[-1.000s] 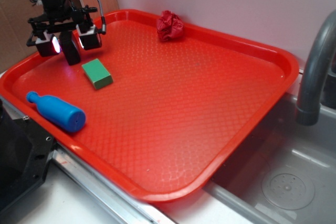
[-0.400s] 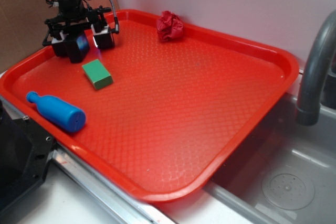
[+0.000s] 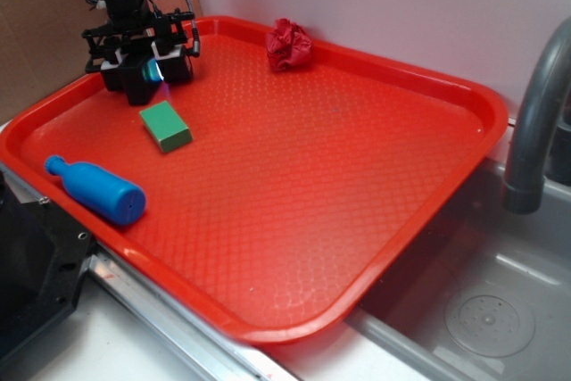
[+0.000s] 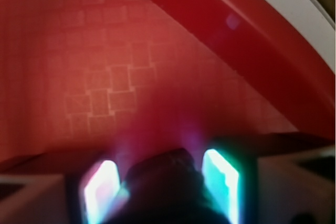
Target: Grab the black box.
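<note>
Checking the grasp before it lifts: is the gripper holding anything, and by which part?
The gripper is shut on the black box, the lit pads pressing its two opposite sides.

The exterior view looks down obliquely across the red tray [image 3: 357, 185]; the wrist view hovers close above its textured floor [image 4: 105, 87].

A red tray [image 3: 428, 185] with a textured floor holds a green block [image 3: 165, 125] near its back left, a blue bottle [image 3: 96, 190] lying on its side by the left rim, and a crumpled red cloth [image 3: 289, 44] at the far rim; a grey faucet [image 3: 533, 113] rises over the sink [image 3: 491, 310] at right
</note>
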